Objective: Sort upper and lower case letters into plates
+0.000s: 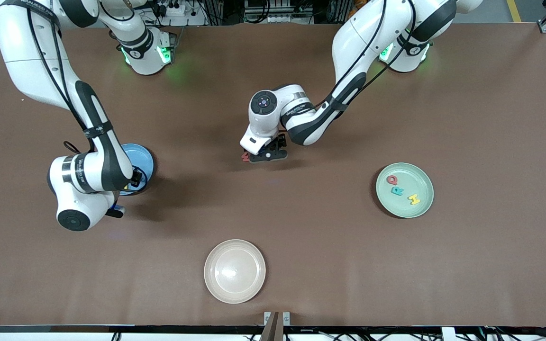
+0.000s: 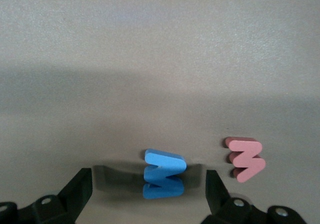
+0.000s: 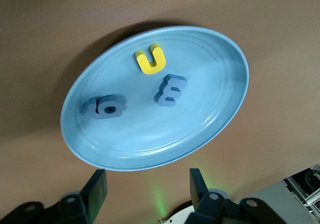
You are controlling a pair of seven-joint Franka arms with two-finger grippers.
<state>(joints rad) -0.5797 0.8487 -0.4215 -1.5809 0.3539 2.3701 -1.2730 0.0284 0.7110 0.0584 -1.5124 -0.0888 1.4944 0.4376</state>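
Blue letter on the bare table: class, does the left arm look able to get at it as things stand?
Probably yes. The left pincer is open, and the blue letter stands between its fingers. The pink letter lies beside it, outside the fingers, so nothing seems to block a grasp.

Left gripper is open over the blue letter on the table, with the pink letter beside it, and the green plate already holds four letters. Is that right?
Not quite. The green plate holds three letters, not four: a red one, a teal one and a yellow one, as the front view shows. The rest stands: the left gripper is open over the blue letter, with the pink letter beside it on the table.
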